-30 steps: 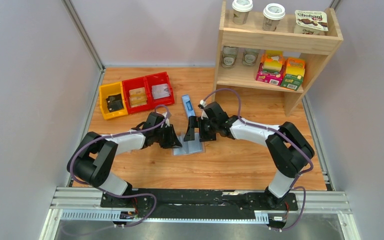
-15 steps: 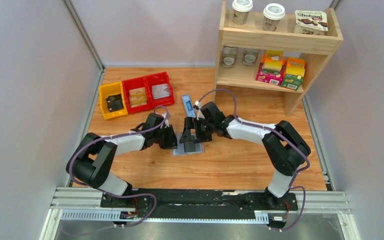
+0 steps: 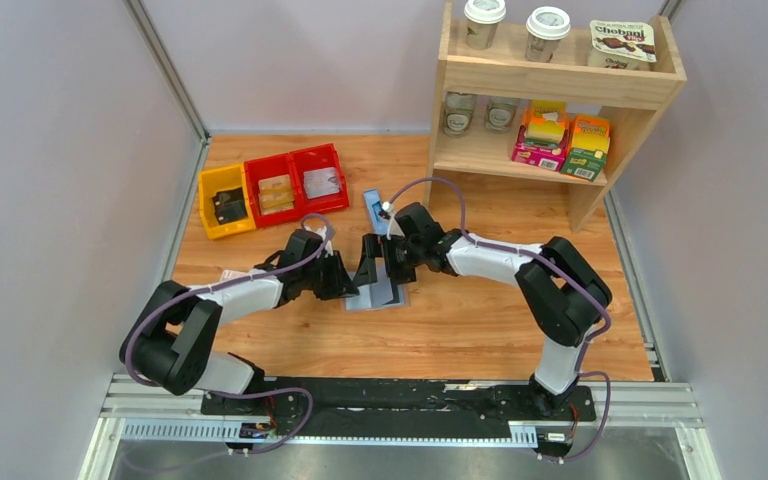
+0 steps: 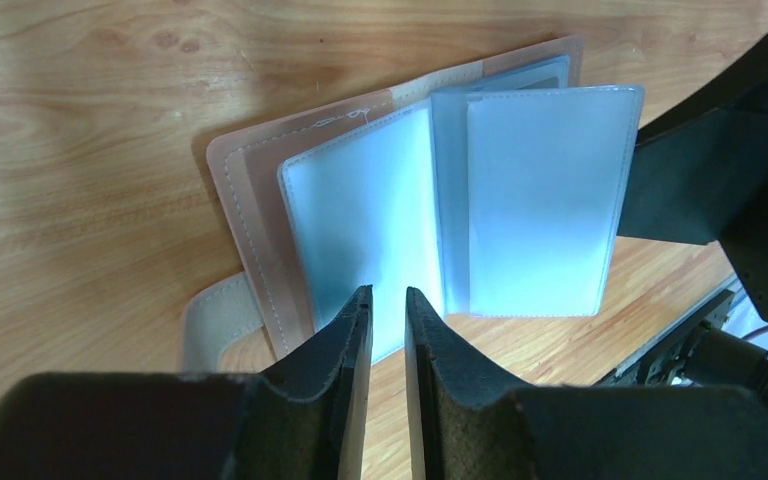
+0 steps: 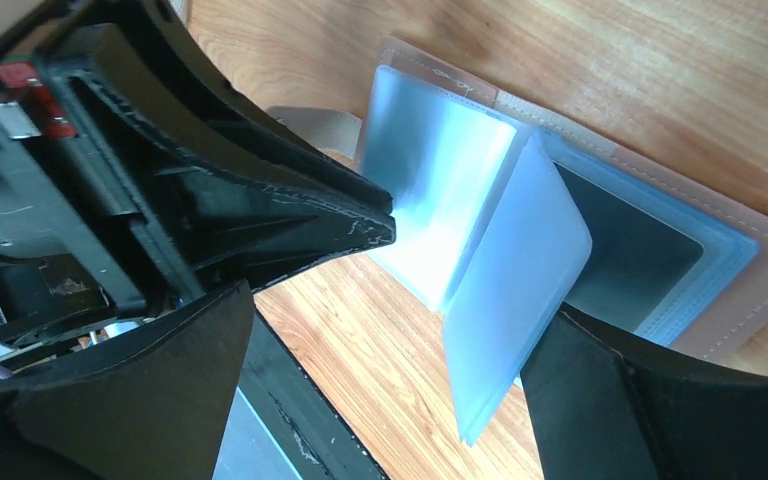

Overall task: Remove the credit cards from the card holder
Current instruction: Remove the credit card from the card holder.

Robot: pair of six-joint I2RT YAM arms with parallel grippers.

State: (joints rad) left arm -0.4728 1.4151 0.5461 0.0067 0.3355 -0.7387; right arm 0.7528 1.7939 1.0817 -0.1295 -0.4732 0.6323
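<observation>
R fingers, spread, have moved in astride raised leaf of holder; L fingers, barely apart, hover just over it. Card still slotted.

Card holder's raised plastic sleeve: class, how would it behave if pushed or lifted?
Probably floppy: the sleeve stands bowed and thin, so a push should fold it over. Likely light, since it looks like thin translucent film. Its smooth sheen suggests it could slip when pinched.
</observation>
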